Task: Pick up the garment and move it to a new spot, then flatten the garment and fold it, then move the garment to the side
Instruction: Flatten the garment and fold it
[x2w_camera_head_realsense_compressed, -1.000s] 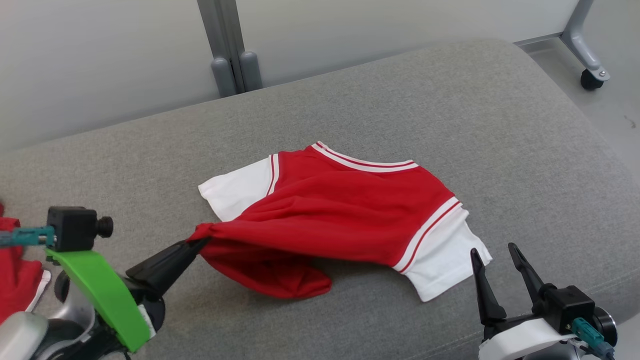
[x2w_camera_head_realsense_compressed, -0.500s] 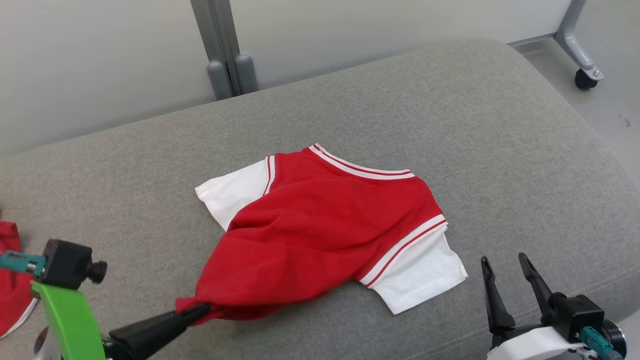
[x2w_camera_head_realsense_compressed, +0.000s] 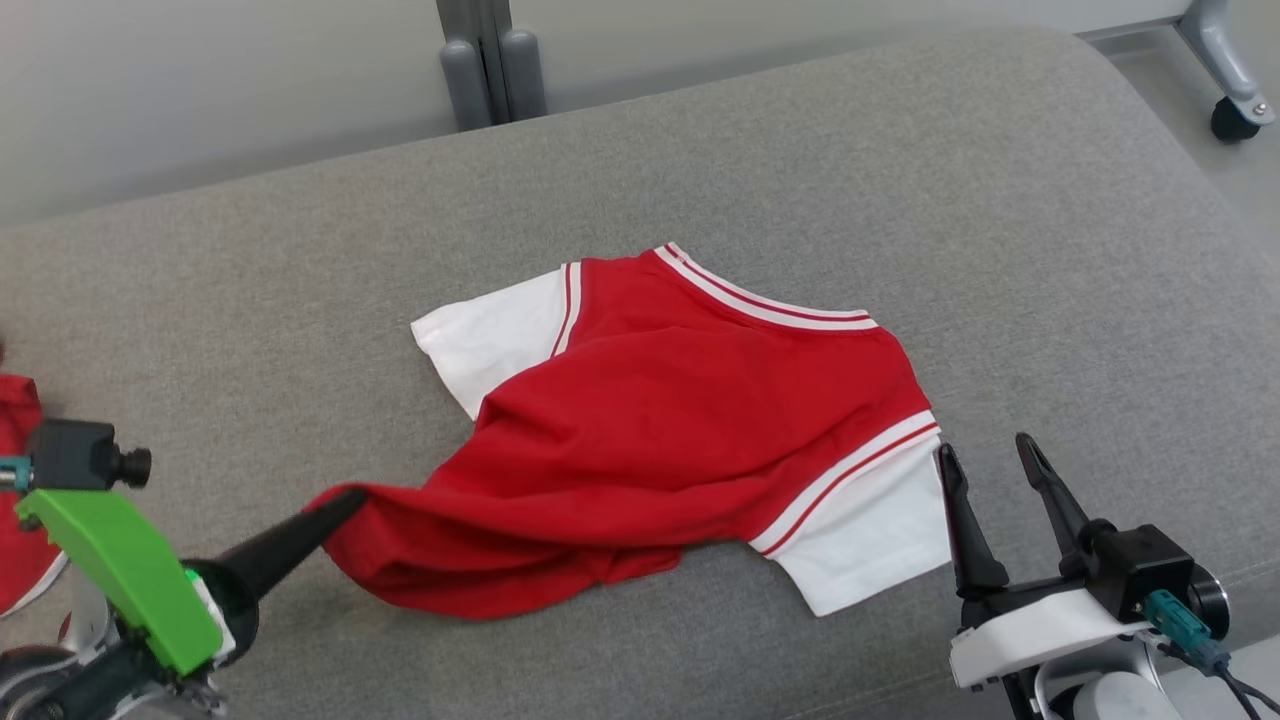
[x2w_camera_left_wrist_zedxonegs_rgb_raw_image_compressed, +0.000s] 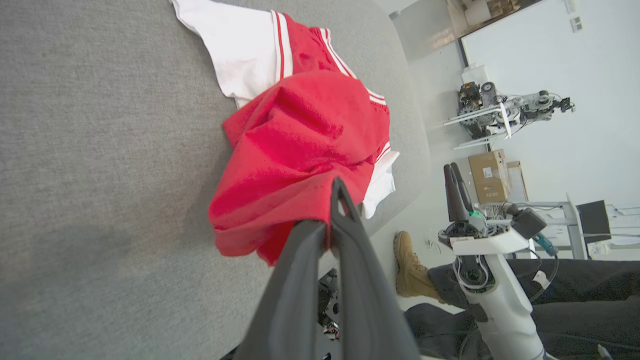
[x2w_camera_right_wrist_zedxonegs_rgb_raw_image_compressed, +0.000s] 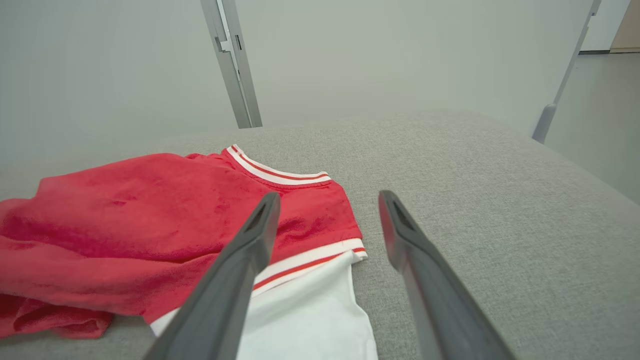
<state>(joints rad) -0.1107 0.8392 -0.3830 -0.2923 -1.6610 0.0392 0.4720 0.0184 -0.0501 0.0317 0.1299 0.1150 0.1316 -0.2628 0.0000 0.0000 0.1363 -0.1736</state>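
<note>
As my left claw (x2w_camera_head_realsense_compressed: 340, 500), clamped on the garment (x2w_camera_head_realsense_compressed: 690, 400), dragged its hem outward, the bunched body stretched out, so flattening was underway; right claw (x2w_camera_head_realsense_compressed: 985, 450) gaped idle.

Open grey cushion (x2w_camera_head_realsense_compressed: 900, 200) runs behind the shirt (x2w_camera_head_realsense_compressed: 700, 400) and all along its right side, wide enough for an arm to pass. There is a further bare strip on the left, between the white sleeve and a red cloth (x2w_camera_head_realsense_compressed: 25, 540) at the cushion's left end. The near-left corner is taken up by the left gripper (x2w_camera_head_realsense_compressed: 348, 497), which is closed on the shirt's hem and holds it drawn out toward that corner. The right gripper (x2w_camera_head_realsense_compressed: 985, 447), jaws apart, stands at the near edge just beside the right sleeve. A pale panel (x2w_camera_head_realsense_compressed: 250, 90) and grey post (x2w_camera_head_realsense_compressed: 490, 60) close off the far side. A caster (x2w_camera_head_realsense_compressed: 1232, 118) stands beyond the far-right corner. Off the near edge, a person's boot (x2w_camera_left_wrist_zedxonegs_rgb_raw_image_compressed: 410, 267) and legs (x2w_camera_left_wrist_zedxonegs_rgb_raw_image_compressed: 575, 280) lie close to the right arm.
</note>
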